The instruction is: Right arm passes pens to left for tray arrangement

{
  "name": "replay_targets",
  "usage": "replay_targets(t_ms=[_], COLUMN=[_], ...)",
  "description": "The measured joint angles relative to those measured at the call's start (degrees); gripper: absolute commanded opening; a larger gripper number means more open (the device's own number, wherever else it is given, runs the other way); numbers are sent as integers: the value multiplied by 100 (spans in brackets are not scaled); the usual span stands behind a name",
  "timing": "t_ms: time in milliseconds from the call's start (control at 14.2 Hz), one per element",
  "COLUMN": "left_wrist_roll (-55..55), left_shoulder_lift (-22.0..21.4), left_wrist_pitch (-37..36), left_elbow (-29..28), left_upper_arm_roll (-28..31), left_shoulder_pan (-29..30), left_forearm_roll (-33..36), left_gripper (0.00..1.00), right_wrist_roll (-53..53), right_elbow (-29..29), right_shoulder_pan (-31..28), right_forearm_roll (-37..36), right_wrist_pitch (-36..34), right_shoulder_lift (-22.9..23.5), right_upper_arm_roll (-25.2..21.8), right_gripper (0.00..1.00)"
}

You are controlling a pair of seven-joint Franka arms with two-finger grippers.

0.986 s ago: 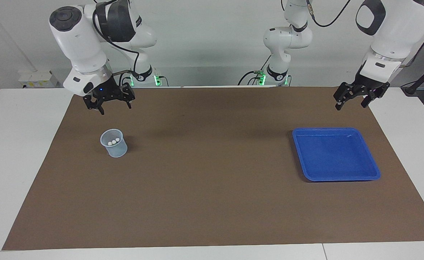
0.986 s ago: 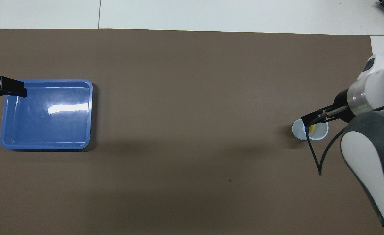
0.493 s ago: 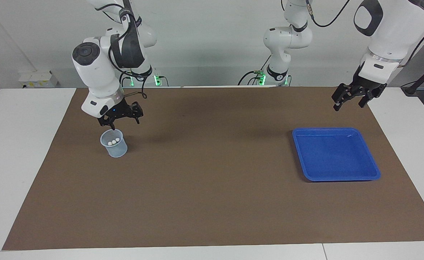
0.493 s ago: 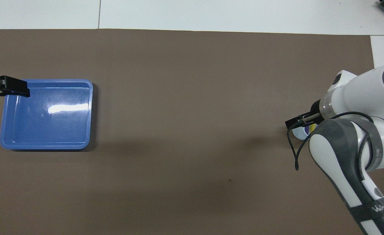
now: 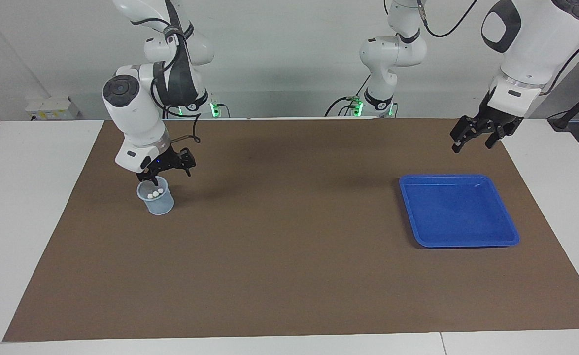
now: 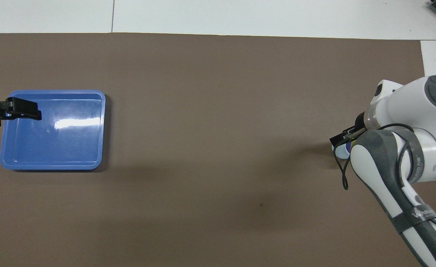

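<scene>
pens (image 5: 155, 193) upright in pale-blue cup (image 5: 156, 201), right arm's end of desk | right tool (image 5: 163, 170) released, over cup rim | left tool (image 5: 476, 134) released, waits above the blue tray (image 5: 459, 240) | judged light, stiff, slick; pinch one whitish cap

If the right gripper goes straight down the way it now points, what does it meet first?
Most likely the white tips of the pens standing in the pale-blue cup. The right gripper hangs just over the cup's rim, jaws open and pointing down, though depth is hard to judge.
</scene>
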Motion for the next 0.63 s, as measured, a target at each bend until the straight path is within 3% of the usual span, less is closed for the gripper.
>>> replay_targets(t_ms=[352, 634], left_wrist_roll=[-12, -25], left_shoulder_lift=[-65, -69], left_wrist_pitch=[6, 6], left_elbow=[-64, -76], left_upper_arm_roll=[-85, -116], left_shoulder_pan=[-91, -128], left_forearm_roll=[-13, -18], left_gripper=[100, 100], right_wrist_roll=[-120, -123], right_elbow=[-269, -295], right_shoulder_pan=[-106, -108], right_forearm_roll=[-21, -23], right_wrist_pitch=[340, 359], right_shoulder_lift=[109, 109], right_upper_arm_roll=[-3, -2], right_gripper=[88, 61])
